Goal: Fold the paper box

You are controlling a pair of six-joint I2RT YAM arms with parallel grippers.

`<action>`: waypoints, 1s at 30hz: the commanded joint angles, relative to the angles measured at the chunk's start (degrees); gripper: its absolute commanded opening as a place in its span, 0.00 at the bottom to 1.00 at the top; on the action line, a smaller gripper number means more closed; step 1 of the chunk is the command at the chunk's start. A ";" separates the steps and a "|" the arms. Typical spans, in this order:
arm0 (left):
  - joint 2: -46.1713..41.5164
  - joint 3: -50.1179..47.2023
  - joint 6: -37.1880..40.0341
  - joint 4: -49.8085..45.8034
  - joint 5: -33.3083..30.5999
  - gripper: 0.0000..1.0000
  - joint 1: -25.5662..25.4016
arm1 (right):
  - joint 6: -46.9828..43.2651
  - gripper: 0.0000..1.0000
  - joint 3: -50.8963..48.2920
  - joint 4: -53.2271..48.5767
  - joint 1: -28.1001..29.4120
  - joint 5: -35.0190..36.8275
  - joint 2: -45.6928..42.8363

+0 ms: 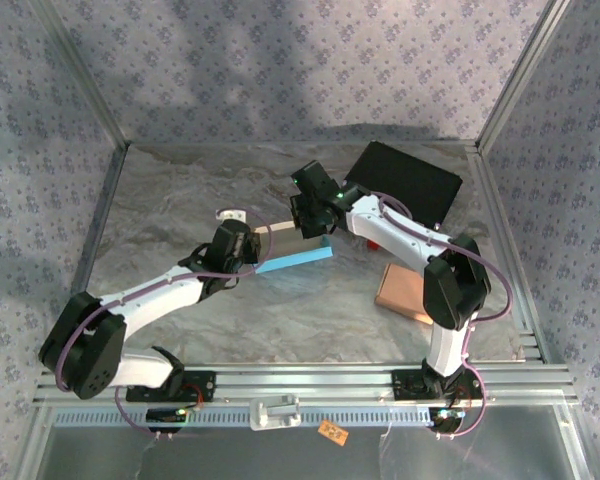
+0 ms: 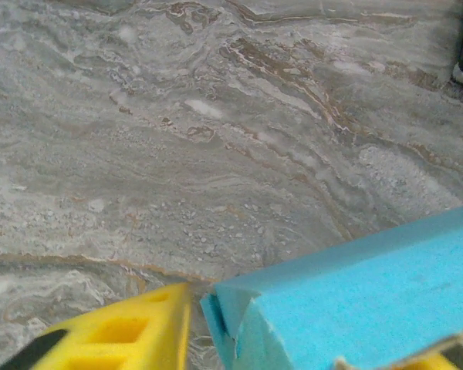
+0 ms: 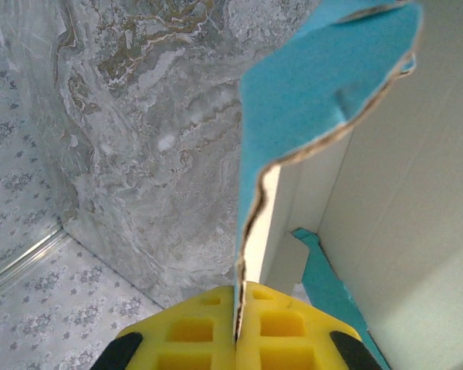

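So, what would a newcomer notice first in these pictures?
The bright blue paper box lies in the middle of the grey table. In the right wrist view, the right gripper pinches its flap between yellow fingers. A black board lies at the table's far right.

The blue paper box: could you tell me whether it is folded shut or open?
Open: the paper box shows its white inside, and the right gripper pinches one loose blue flap.

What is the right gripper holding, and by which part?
The right gripper is shut on the blue-and-white paper box, pinching the edge of one blue flap.
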 commanded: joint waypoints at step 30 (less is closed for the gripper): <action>-16.75 -0.33 -24.24 -21.06 14.12 0.59 -0.05 | -15.62 0.22 -39.41 19.72 -1.34 -9.03 -12.40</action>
